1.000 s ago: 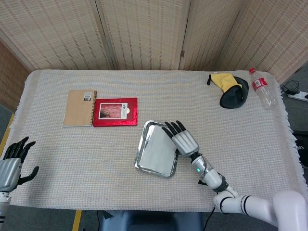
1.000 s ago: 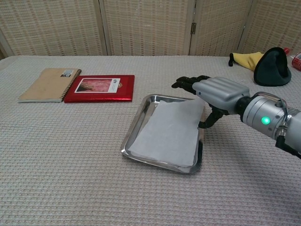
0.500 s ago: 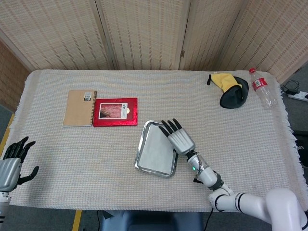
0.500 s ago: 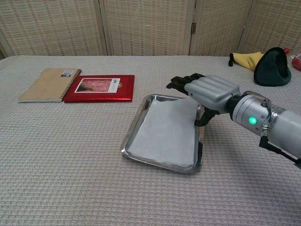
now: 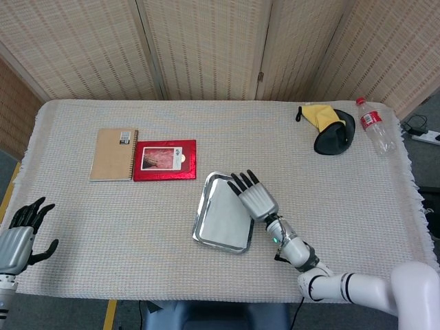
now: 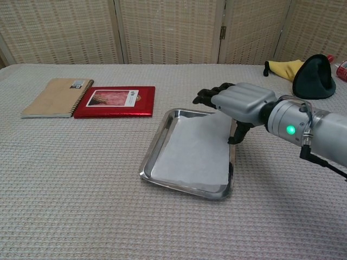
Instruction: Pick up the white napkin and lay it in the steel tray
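The surface (image 5: 344,199), cloth-covered and wide, looks just as it did a second ago, so all the action is in the middle. The tray (image 6: 160,142) sits where it was, slightly skewed, and the napkin (image 6: 192,151) now lies flat inside it. A second back its near-right corner was already inside the tray's rim; now the sheet has settled lower, most of it on the tray floor, though its right edge may still lean on the right wall. I can't be sure from here.

The right hand (image 6: 238,101) has shifted a touch at the tray's far right corner. Its fingers (image 6: 209,95) are spread and reaching forward over the rim, holding nothing; the thumb hangs down just beside the napkin's edge, and I can't tell whether it touches. That reads to me as an adjustment: napkin delivered, hand still working it into place. The job looks all but done.

Down at the near left edge, the left hand (image 5: 20,234) hovers off the surface, fingers apart and empty, drifted only slightly.

The book (image 5: 164,159) and notebook (image 5: 113,154) lie side by side, untouched.
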You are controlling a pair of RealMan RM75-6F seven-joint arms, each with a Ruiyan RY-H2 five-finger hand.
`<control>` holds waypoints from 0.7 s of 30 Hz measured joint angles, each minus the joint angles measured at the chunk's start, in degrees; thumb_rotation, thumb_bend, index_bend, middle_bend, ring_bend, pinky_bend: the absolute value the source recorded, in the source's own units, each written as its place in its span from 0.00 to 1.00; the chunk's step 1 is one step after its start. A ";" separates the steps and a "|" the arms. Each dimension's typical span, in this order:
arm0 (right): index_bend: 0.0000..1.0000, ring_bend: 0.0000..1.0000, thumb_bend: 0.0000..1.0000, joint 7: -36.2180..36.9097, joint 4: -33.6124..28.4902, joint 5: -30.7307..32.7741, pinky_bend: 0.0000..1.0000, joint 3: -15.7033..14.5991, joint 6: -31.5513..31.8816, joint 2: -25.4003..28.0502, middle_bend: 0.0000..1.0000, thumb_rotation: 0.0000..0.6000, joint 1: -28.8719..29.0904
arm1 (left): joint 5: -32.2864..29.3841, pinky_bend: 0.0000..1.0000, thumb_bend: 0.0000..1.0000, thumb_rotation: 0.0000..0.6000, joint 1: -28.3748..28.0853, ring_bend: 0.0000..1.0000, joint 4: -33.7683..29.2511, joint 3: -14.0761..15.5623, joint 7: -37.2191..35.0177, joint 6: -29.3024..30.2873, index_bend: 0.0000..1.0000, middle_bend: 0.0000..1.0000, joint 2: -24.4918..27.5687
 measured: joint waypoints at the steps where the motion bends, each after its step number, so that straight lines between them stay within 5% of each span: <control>1: 0.00 0.00 0.34 -2.64 -0.70 1.90 0.00 0.11 0.07 0.17 0.00 1.00 0.55 | 0.02 0.00 0.42 1.00 -0.02 0.00 -0.12 0.06 -0.08 -0.10 0.16 0.00 0.09; 11: 0.00 0.00 0.34 -26.52 -4.26 23.16 0.00 0.43 3.64 -1.85 0.00 1.00 10.59 | 0.72 0.00 0.42 1.00 0.05 0.00 -0.24 0.25 -1.02 0.36 0.16 0.00 0.25; 21: 0.00 0.00 0.34 -32.43 -9.11 32.16 0.00 -2.54 7.85 -1.86 0.00 1.00 14.87 | 1.38 0.00 0.42 1.00 0.27 0.00 -0.65 0.44 -1.38 1.08 0.16 0.00 0.79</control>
